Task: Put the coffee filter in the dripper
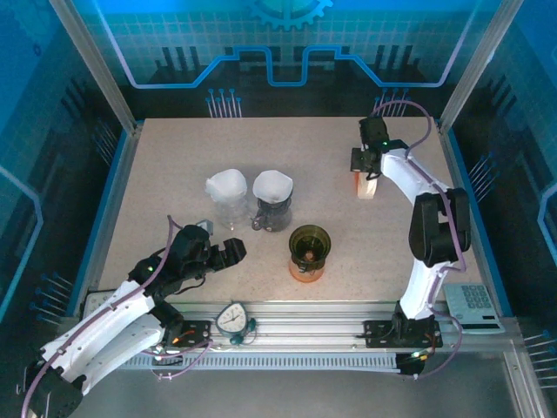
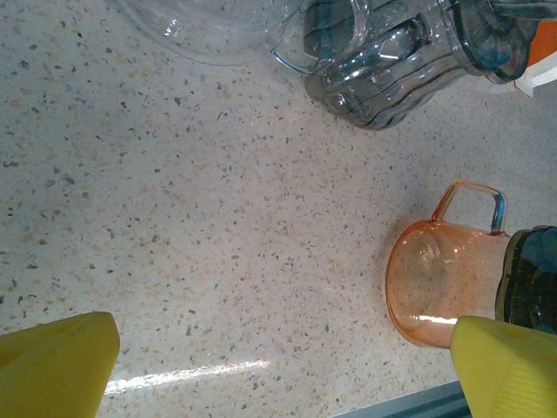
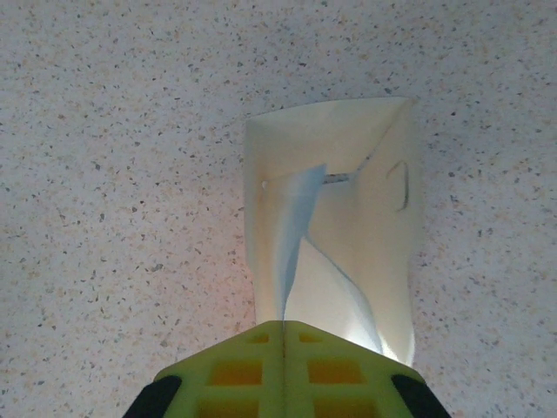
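My right gripper (image 1: 365, 172) is at the table's far right, over an open box of paper coffee filters (image 1: 367, 187) that stands on the tabletop. In the right wrist view its yellow fingers (image 3: 235, 370) are pressed together on a thin fold of a coffee filter (image 3: 339, 218). A dark empty dripper (image 1: 310, 242) sits on an orange cup (image 1: 306, 271) at the centre front. The left gripper (image 1: 231, 252) hovers left of it, open and holding nothing. The left wrist view shows the left gripper (image 2: 283, 366) wide apart over bare table, the orange cup (image 2: 444, 292) to its right.
A clear dripper (image 1: 228, 198) and a dark glass one (image 1: 273, 203), each holding a white filter, stand side by side at mid-table. A small dial timer (image 1: 232, 319) lies on the front rail. A keypad device (image 1: 475, 304) sits off the table's right front corner.
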